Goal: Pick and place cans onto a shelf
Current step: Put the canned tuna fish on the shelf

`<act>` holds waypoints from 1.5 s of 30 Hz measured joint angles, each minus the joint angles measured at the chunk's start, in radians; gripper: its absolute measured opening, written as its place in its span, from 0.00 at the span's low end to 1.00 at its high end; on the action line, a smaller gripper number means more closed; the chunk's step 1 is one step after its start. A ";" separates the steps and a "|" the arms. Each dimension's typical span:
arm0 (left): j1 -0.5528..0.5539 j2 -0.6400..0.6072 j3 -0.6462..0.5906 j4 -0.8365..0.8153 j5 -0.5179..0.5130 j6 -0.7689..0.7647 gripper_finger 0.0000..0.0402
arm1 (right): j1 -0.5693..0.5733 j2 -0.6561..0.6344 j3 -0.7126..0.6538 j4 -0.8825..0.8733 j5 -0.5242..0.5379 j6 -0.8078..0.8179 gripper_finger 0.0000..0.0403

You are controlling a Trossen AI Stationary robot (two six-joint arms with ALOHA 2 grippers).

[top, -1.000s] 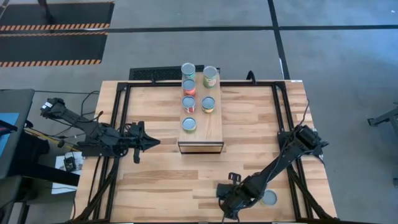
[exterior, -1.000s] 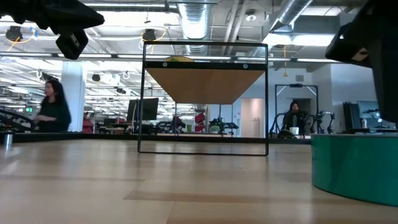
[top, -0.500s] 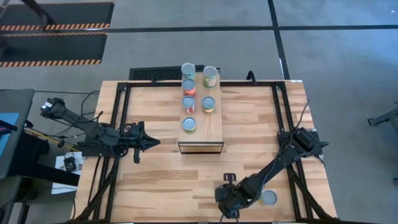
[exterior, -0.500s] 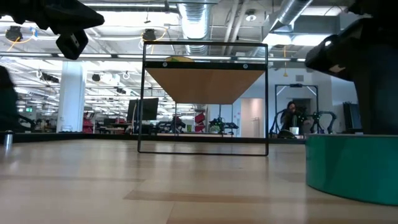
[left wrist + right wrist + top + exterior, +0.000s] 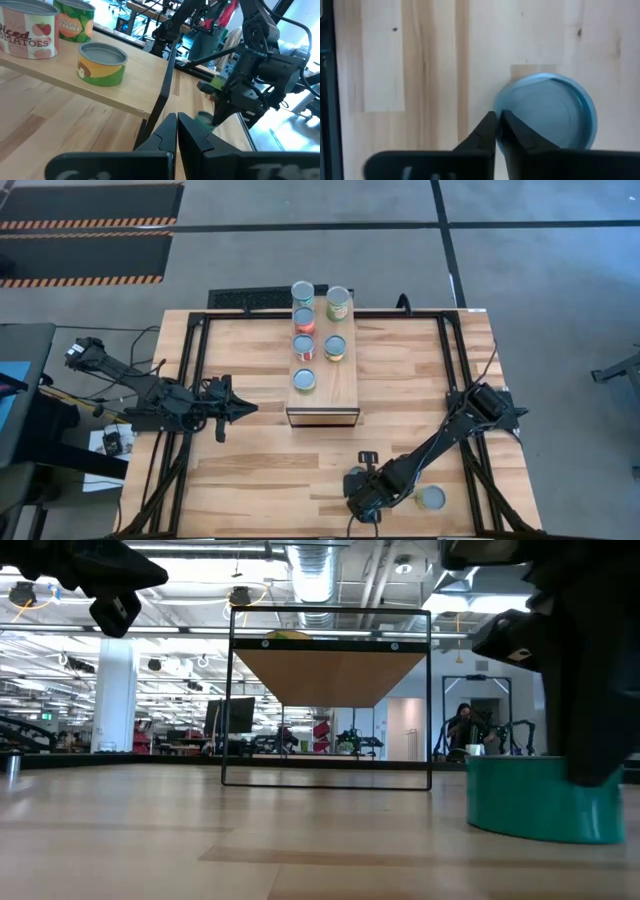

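high view: six cans (image 5: 304,347) stand on the shelf (image 5: 338,385); one can (image 5: 431,498) waits on the table (image 5: 250,470) beside the right hand (image 5: 362,496), fingers closing. left hand (image 5: 240,409) idle, fingers pressed together.

Closing right gripper (image 5: 497,125) overlaps a can (image 5: 547,112) on the tabletop (image 5: 410,75)

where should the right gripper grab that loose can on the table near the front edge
Grip the can across its round side wall, coming straight down from above. It stands upright on the table, lid up, with bare wood all round. The right gripper, jaws closing, is already at its rim, so it can lift next.
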 joint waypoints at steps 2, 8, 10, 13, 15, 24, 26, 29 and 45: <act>0.000 0.000 0.000 -0.001 0.000 0.000 0.00 | -0.006 -0.001 0.000 0.000 -0.004 0.001 0.04; 0.000 0.000 0.000 -0.002 -0.001 0.000 0.00 | -0.021 -0.029 0.000 -0.025 -0.027 0.043 0.03; 0.000 0.000 0.000 -0.002 0.000 0.000 0.00 | -0.022 -0.051 0.020 -0.041 -0.034 0.048 0.02; 0.000 0.000 0.000 -0.001 0.021 0.012 0.00 | -0.029 -0.091 0.075 -0.058 -0.033 0.048 0.01; 0.000 0.000 0.000 -0.002 0.025 0.013 0.00 | -0.035 -0.115 0.117 -0.075 -0.033 0.045 0.02; 0.000 0.000 0.000 -0.002 0.035 0.016 0.00 | -0.125 -0.213 0.373 -0.119 -0.018 -0.086 0.01; 0.000 0.000 0.000 -0.002 0.034 0.016 0.00 | -0.163 -0.225 0.420 -0.143 -0.017 -0.134 0.01; 0.000 0.000 0.000 -0.002 0.034 0.025 0.00 | -0.233 -0.230 0.473 -0.172 -0.014 -0.215 0.01; 0.000 -0.042 0.001 -0.005 0.026 0.061 0.00 | -0.536 -0.208 0.524 -0.545 -0.125 -0.387 0.01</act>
